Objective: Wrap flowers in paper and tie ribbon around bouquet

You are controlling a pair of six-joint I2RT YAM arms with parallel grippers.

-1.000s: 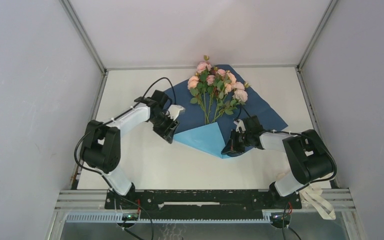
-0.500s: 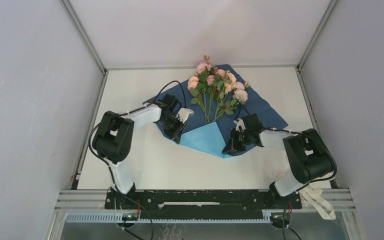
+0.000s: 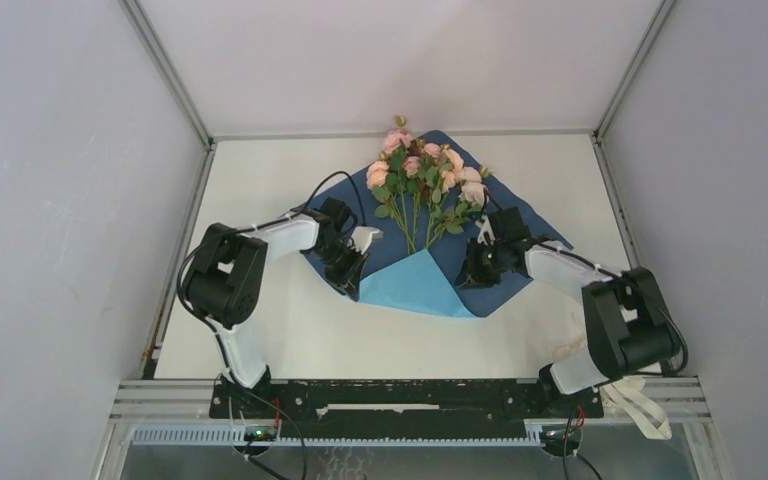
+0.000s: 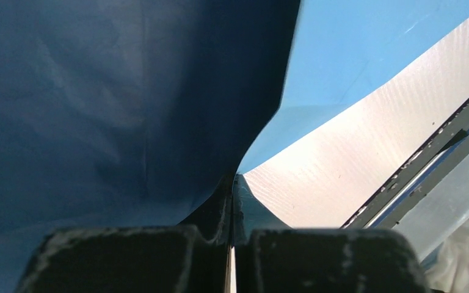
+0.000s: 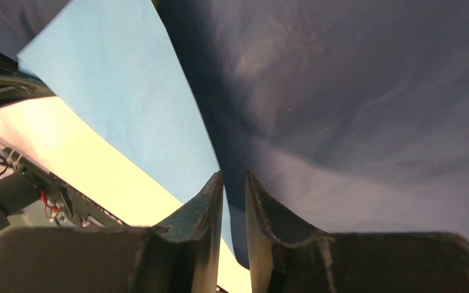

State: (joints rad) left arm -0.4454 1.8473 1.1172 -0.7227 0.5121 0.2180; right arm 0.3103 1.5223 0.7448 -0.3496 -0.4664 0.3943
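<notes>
The flowers (image 3: 421,178), pink blooms on green stems, lie on the dark blue paper (image 3: 525,238) at mid-table with their stems pointing toward me. The paper's near corner is folded up over the stems, showing its light blue face (image 3: 410,286). My left gripper (image 3: 352,268) is shut on the paper's left edge; in the left wrist view its jaws (image 4: 232,183) pinch the sheet (image 4: 98,91). My right gripper (image 3: 472,272) is at the fold's right side. Its jaws (image 5: 234,180) stand slightly open above the paper. The cream ribbon (image 3: 638,402) hangs off the near right corner.
White walls and metal frame rails (image 3: 205,140) close in the tabletop on three sides. The black mounting rail (image 3: 400,398) with both arm bases runs along the near edge. Bare white table (image 3: 290,330) lies between the paper and the bases.
My left gripper moved right to the paper's left edge and shut on it. My right gripper opened and shifted back and right. Flowers and paper slid slightly left.
</notes>
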